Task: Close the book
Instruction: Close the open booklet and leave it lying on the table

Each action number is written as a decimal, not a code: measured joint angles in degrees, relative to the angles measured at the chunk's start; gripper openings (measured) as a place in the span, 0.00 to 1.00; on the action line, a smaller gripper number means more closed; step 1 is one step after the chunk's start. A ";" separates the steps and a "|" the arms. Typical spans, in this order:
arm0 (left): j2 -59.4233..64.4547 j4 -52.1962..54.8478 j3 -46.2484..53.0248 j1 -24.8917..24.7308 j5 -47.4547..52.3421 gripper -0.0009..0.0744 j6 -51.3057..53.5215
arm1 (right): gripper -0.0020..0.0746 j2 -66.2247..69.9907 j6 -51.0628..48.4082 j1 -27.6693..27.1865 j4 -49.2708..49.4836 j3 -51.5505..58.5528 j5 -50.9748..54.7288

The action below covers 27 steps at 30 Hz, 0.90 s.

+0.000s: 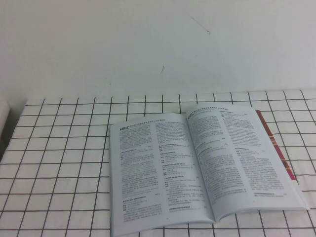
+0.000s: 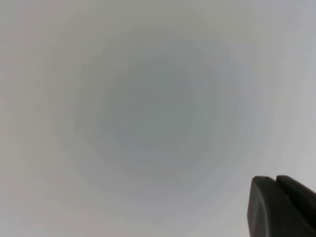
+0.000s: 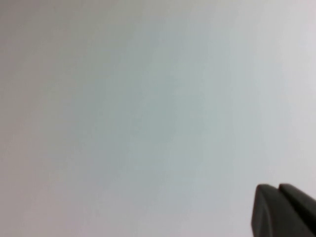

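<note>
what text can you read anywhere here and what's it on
"HEEC": heading atop the left page of the open book.
Right page's heading and all body print: too small to read.
Left gripper and right gripper, each only a dark corner in its own wrist view: no text.

So the right wrist cam is pretty much wall-to-wall pale backdrop (image 3: pixel 148 108), a soft whitish grey with a faint bluish tint around the middle and a slightly duller, warmer grey toward one side. Can't really tell what it's looking at, it's just smooth and featureless. The only solid thing is a chunk of the right gripper (image 3: pixel 281 213) poking in at one corner: matte black, rounded edges, looks like two blocky pieces sitting right against each other with a thin seam between them.
</note>
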 joint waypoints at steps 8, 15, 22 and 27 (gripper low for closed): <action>-0.04 15.17 -12.34 0.00 -2.42 0.01 -3.02 | 0.02 0.00 1.55 0.00 0.00 -12.82 1.08; 6.19 16.51 -32.33 0.00 21.40 0.01 3.21 | 0.02 8.49 5.59 0.00 0.00 -34.30 27.77; 20.35 14.60 -36.61 0.00 47.00 0.01 5.33 | 0.02 26.30 5.66 0.00 2.08 -41.25 51.18; 29.60 13.39 -36.61 0.00 62.64 0.01 4.86 | 0.02 35.07 -0.42 0.00 1.49 -41.25 56.62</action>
